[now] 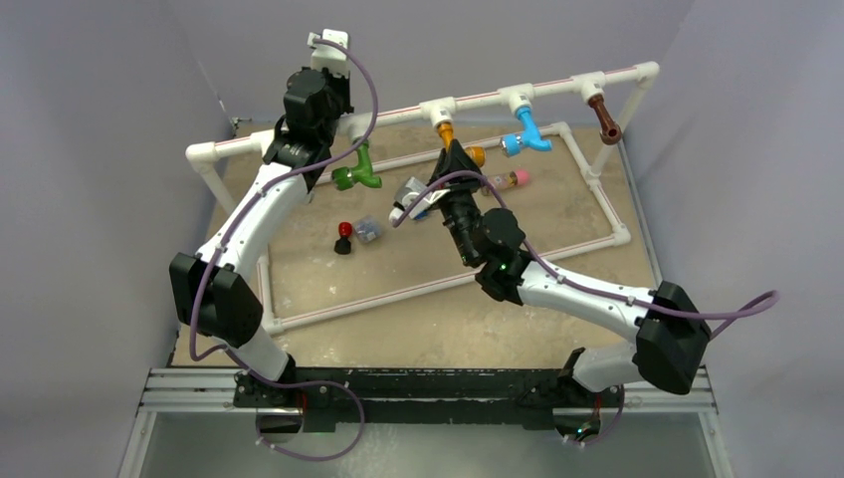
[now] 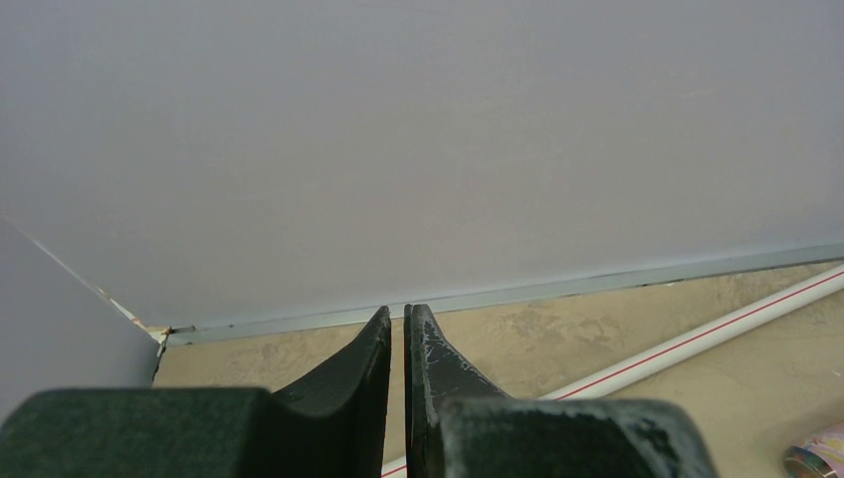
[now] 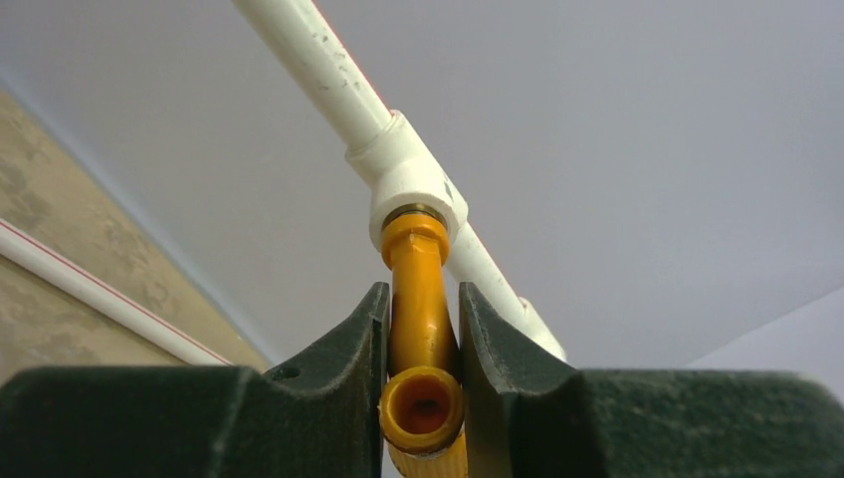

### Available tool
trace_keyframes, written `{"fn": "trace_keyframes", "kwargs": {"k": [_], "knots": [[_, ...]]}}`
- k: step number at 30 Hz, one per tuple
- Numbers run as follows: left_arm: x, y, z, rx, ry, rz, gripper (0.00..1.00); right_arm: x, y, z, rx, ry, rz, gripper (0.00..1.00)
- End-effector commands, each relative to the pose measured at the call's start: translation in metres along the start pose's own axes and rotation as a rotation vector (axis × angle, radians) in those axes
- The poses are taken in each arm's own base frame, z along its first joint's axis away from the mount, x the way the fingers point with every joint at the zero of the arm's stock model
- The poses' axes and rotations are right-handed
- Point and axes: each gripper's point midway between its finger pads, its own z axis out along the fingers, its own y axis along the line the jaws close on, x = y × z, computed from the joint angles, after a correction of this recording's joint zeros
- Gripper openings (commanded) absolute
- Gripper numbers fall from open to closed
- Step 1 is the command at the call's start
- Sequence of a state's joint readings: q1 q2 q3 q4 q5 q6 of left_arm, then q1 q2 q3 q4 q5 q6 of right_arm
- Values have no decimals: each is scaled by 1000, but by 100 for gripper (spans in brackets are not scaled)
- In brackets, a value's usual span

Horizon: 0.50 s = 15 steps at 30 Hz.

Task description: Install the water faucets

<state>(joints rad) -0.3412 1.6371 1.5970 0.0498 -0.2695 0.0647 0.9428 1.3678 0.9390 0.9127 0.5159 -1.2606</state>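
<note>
We see the right gripper (image 3: 422,295) closed on the orange faucet (image 3: 416,264); its two dark fingers (image 3: 343,349) press the faucet's neck from both sides, and the round spout mouth sits low between them. The faucet's top end sits in a white tee (image 3: 413,179) on the rail (image 3: 314,65), and the faucet sticks out from it toward us. From above, that tee is near the middle of the raised rail at the far side of the table (image 1: 428,324); the right arm reaches up to it from the near right.

The left gripper (image 2: 398,313) is all but closed, with only a thin slit between its fingers, and it has hold of nothing. It points toward the grey wall (image 2: 398,129); a floor pipe (image 2: 697,339) runs off to its right. In the top view the left arm stands raised at the rail's left end.

The blue faucet (image 1: 529,133) sticks out from the next tee to the right; the brown faucet (image 1: 605,119) sticks out from the last one, near the right corner. The green faucet (image 1: 358,175) shows just below the rail beside the left arm; it is seated, its top in a white tee on the rail. A pink cylinder (image 1: 510,180) lies on the table just beside the right gripper; a small red-and-black piece (image 1: 343,237) lies nearer us, well apart from the faucets.
</note>
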Motion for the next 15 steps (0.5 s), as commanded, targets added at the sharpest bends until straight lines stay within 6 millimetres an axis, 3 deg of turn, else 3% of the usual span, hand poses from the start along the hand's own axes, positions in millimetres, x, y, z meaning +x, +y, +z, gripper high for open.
{"fn": "trace_keyframes", "kwargs": {"k": [1, 6, 15], "knots": [[78, -11, -3, 26, 219, 73, 8, 5, -30, -1, 168, 50, 240, 0], [78, -11, -2, 25, 217, 73, 8, -2, -13, 7, 145, 54, 600, 0], [79, -11, -2, 26, 221, 73, 8, -31, -6, 9, 126, -31, 1201, 0]]}}
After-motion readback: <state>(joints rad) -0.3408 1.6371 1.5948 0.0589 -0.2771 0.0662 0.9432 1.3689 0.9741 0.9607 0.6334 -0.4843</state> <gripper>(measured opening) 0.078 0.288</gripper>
